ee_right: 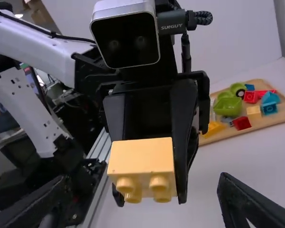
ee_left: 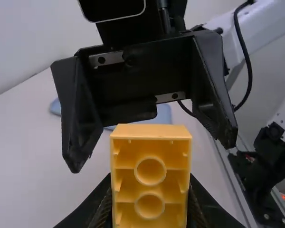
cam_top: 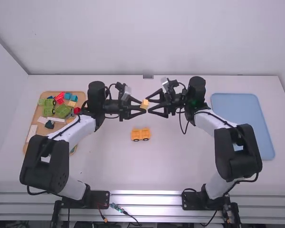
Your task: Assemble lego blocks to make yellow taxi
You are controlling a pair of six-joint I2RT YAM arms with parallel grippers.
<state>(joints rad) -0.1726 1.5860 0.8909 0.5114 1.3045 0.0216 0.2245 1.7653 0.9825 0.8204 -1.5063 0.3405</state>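
Above the table's middle, my left gripper [cam_top: 143, 105] is shut on a yellow block [cam_top: 145, 104]. From the left wrist the block [ee_left: 150, 175] shows its hollow side with two round tubes, held by the left gripper [ee_left: 150, 202]. Facing it, my right gripper [cam_top: 150, 105] stands open around nothing, close to the block's right side. In the right wrist view the right gripper [ee_right: 142, 204] has its fingers wide apart, with the block [ee_right: 141, 161] beyond them. A yellow car body with wheels [cam_top: 140, 135] rests on the table below the grippers.
At the left, a wooden tray [cam_top: 32, 124] holds green, red, blue, yellow and white blocks; the left arm reaches over its edge. A blue tray [cam_top: 242, 114] lies on the right, beside the right arm.
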